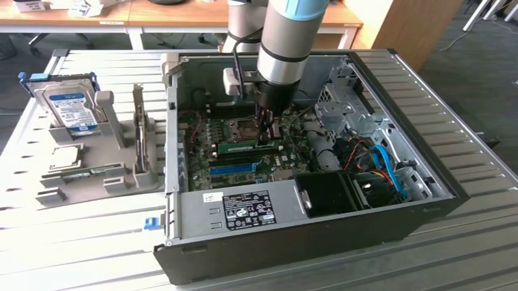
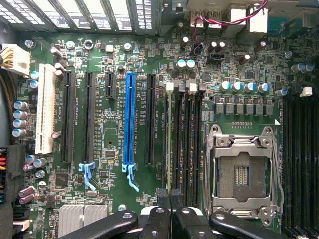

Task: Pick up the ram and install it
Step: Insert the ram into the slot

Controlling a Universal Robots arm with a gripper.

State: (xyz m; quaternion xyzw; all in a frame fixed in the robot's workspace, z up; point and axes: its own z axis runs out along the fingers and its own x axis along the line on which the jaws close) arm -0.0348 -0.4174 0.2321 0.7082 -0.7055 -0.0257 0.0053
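Gripper, jaws clamped on the long thin green circuit-board ram; its long axis runs across the exterior view, left to right, parallel to the black memory slots beneath.

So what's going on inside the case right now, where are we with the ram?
The arm reaches down into the open computer case, its gripper shut just above the motherboard. The fingertips are at one end of the ram, a green stick lying along the memory slots beside the empty processor socket. Whether the ram is pinched, or fully seated, cannot be told. The hard drive stands in the tray on the exterior view's left.
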